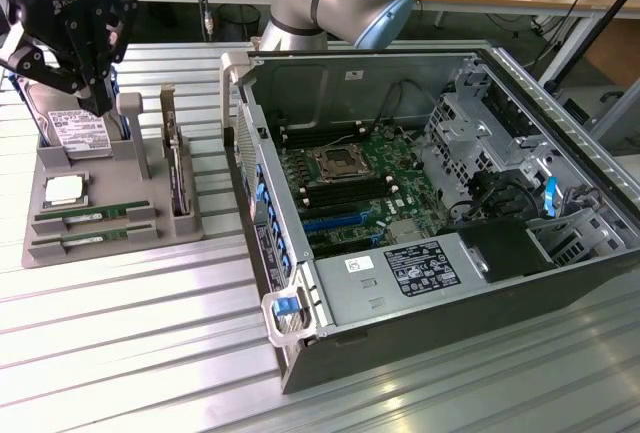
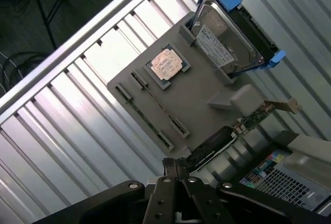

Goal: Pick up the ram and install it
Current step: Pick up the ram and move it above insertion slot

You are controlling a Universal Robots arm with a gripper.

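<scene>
Two ram sticks lie edge-up in the front slots of a grey holder tray (image 1: 60,253) at the exterior view's left: one ram (image 1: 95,215) sits behind the other ram (image 1: 88,240). The wrist view looks down on them as thin lines, one ram (image 2: 158,102) beside the second (image 2: 144,116). My black gripper (image 1: 100,103) hangs over the front of the tray, in front of the hard drive (image 1: 80,133). Its fingers (image 2: 170,168) are pressed together with nothing between them. The gripper (image 2: 176,168) is well above both sticks.
The tray also carries a processor (image 1: 62,190) and an upright expansion card (image 1: 178,168). An open computer case (image 1: 560,103) lies at the exterior view's right, its motherboard (image 1: 350,168) and memory slots exposed. Everything rests on a ribbed metal table (image 1: 150,353).
</scene>
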